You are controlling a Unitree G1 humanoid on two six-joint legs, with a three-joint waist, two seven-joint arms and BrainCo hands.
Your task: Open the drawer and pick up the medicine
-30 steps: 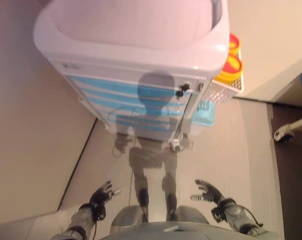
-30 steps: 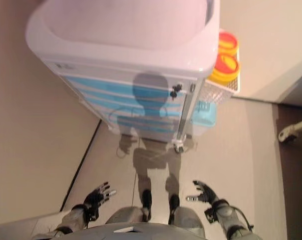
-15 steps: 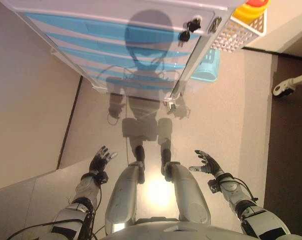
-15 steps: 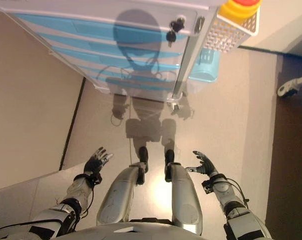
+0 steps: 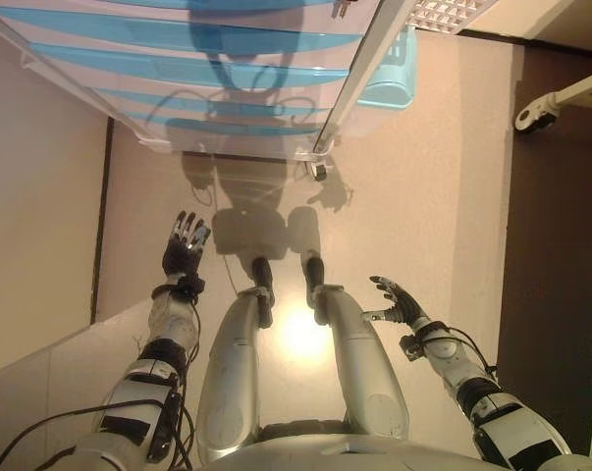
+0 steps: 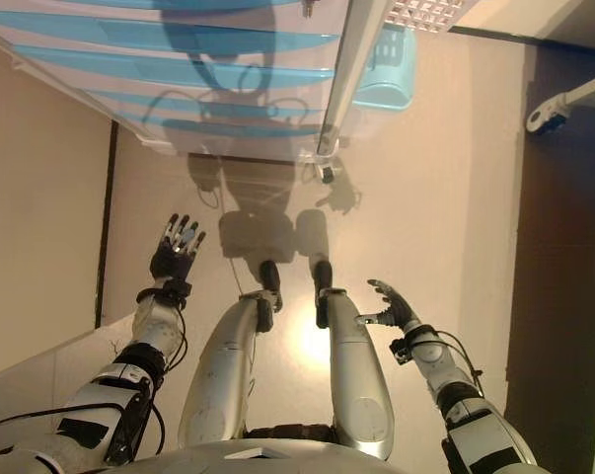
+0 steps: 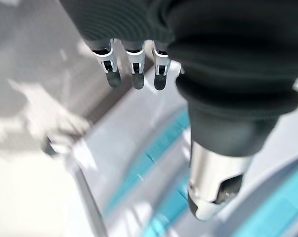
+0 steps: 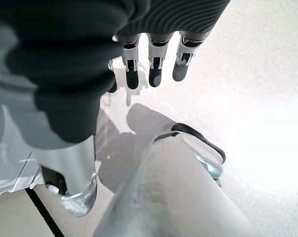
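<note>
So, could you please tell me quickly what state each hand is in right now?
Left hand: open, fingers straight, holding nothing, short of the drawer cart.
Right hand: open, fingers relaxed, holding nothing.

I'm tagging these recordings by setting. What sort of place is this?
Probably a clinic or hospital room: a wheeled cart with blue-fronted drawers, a light blue bin hanging on its side, and a plain smooth floor.

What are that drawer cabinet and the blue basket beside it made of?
The drawer cabinet looks like smooth moulded plastic: white fronts with glossy blue strips that catch light. A pale metal-looking rail runs along its corner. The blue basket seems plastic too, with rounded, even-coloured walls.
</note>
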